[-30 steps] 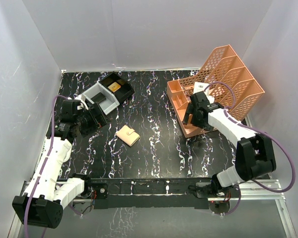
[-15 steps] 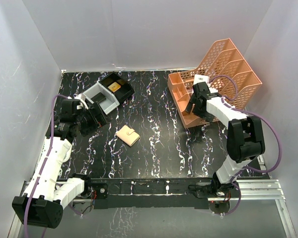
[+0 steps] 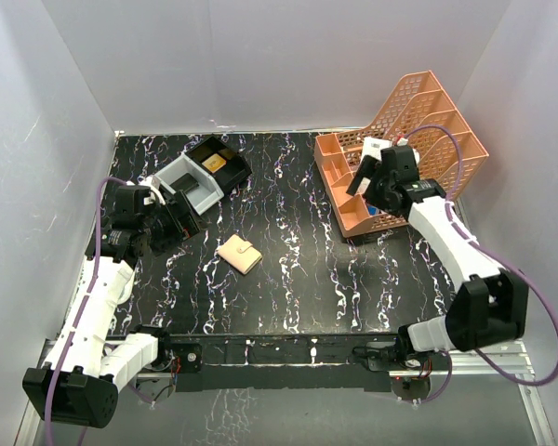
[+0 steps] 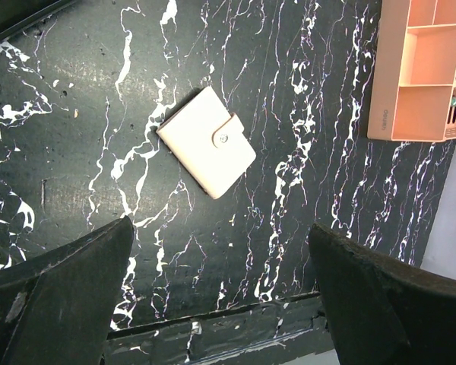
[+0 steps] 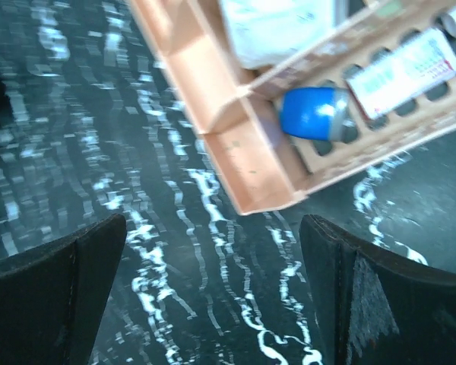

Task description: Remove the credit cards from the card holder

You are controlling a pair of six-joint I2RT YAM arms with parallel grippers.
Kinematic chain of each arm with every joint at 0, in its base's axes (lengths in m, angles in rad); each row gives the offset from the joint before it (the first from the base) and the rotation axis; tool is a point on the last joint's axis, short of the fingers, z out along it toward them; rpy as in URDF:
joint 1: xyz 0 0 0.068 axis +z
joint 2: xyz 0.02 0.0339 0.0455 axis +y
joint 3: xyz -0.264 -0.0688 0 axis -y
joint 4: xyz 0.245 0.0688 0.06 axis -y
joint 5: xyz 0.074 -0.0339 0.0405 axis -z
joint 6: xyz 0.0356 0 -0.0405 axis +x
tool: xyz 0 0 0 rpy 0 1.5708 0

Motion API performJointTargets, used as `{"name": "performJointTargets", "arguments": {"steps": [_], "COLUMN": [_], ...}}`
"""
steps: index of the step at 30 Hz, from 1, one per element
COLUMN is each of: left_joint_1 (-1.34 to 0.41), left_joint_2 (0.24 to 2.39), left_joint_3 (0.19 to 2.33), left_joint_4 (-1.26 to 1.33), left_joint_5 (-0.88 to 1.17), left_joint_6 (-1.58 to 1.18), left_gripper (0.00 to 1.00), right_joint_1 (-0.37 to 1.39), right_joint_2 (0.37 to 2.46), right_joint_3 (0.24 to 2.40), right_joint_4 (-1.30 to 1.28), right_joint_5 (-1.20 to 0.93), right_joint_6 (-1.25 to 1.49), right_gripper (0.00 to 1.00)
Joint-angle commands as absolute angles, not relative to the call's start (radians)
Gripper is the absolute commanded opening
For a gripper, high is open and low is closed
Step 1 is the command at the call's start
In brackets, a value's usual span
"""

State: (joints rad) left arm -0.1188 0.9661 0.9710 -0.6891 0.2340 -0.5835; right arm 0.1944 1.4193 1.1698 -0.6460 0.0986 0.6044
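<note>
The card holder point(image 3: 239, 253) lies closed, its snap tab point(image 4: 226, 135) fastened, a little left of the worktop's centre and toward the near edge. Its long axis runs diagonally, from far-left to near-right. The left gripper point(image 3: 174, 221) is the nearer one. Its fingers are spread wide and empty, and the card holder lies to its right, not touching. The right gripper point(image 3: 363, 178), also wide and empty, hangs over the orange rack point(image 3: 418, 139) near the far right corner, well apart.
</note>
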Motion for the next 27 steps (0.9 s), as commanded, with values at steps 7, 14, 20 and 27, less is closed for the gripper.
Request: {"name": "performJointTargets", "arguments": {"steps": [7,14,20,27], "left_joint_1": [-0.11,-0.11,-0.11,-0.11], "left_joint_2": [0.941,0.933,0.938,0.946], "left_joint_3": [1.011,1.022,1.026,1.034], "left_joint_4": [-0.7,-0.726,-0.732,-0.729], "left_joint_5": [0.256,0.25,0.251,0.266], "left_joint_6": [-0.588,-0.579,-0.574,-0.577], "left_gripper": [0.99,0.99,0.99,0.99], "right_joint_1": [0.278,0.293,0.285,0.236], "right_joint_2": [1.662,1.946,2.052,2.112], "right_joint_3": [1.412,1.625,1.685,1.745], "right_joint_4": [-0.453,-0.48,-0.493,-0.502], "right_joint_5": [-0.088,0.05,0.277,0.327], "right_joint_6": [0.468,0.383,0.325,0.267], "right_gripper": [0.97,0.98,0.98,0.98]}}
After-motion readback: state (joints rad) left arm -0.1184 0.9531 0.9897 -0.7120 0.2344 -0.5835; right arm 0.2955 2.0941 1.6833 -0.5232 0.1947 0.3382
